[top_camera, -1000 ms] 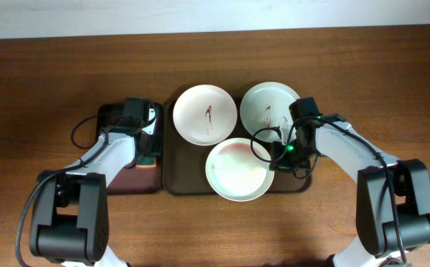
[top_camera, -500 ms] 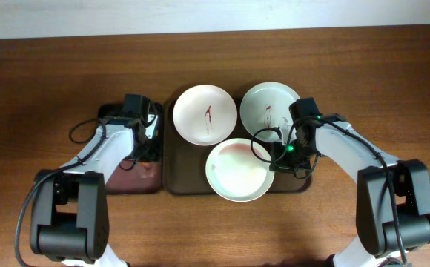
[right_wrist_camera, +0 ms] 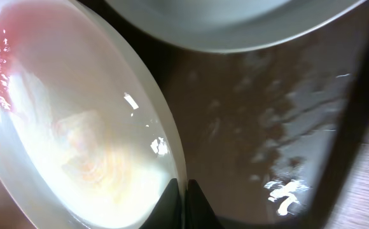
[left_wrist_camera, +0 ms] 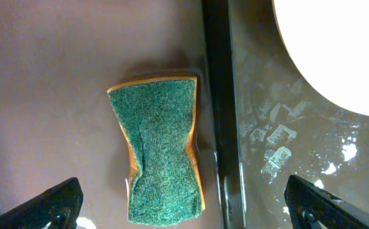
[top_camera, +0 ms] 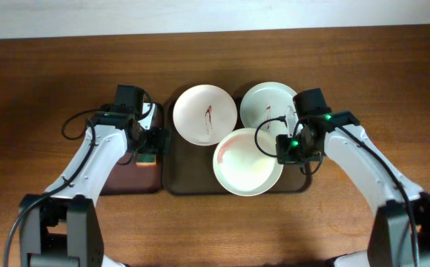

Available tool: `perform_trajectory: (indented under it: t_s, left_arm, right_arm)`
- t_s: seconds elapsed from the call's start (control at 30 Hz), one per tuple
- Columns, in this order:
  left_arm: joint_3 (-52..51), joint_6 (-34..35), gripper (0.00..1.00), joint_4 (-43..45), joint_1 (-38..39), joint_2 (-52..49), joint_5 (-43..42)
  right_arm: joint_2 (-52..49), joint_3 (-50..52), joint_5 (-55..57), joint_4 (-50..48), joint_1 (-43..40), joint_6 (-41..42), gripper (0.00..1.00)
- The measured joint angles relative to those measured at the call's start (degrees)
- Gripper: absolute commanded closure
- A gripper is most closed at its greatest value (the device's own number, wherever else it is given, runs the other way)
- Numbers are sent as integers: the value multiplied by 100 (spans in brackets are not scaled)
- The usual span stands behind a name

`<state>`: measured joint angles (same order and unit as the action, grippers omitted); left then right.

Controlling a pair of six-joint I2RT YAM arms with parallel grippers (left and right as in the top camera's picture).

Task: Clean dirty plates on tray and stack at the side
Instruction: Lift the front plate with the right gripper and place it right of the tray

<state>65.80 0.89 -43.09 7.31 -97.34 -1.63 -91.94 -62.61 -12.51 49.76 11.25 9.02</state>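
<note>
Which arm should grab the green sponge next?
The left one. The left gripper is open right over the sponge in the narrow tray. The right gripper is busy pinching the rim of a smeared plate.

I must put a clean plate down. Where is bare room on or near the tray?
Bare: the tray at its near left corner, bordered by the back left plate, the held plate and the rim; the table in front of the tray. Crowded: the tray's back and right side, with the back right plate and the right hand.
</note>
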Motion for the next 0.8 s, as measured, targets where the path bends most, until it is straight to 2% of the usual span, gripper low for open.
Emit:
perform_trajectory:
  t_s: [0.17, 0.23, 0.3, 0.47, 0.57, 0.8]
  left_arm:
    - [0, 0, 0, 2, -2, 0, -13]
    - [0, 0, 0, -2, -2, 0, -15]
    - [0, 0, 0, 0, -2, 0, -13]
    - [0, 0, 0, 2, -2, 0, -15]
    - [0, 0, 0, 2, -2, 0, -15]
    - [0, 0, 0, 0, -2, 0, -15]
  right_arm:
    - [570, -323, 2142, 81, 1119, 50, 96]
    - [621, -378, 3353, 31, 1882, 116, 96]
    - [623, -382, 3995, -11, 2232, 133, 96]
    - [627, -393, 6293, -328, 3731, 125, 96]
    - [627, -393, 6841, -487, 4100, 127, 96]
    - [627, -393, 7272, -671, 4116, 129, 96]
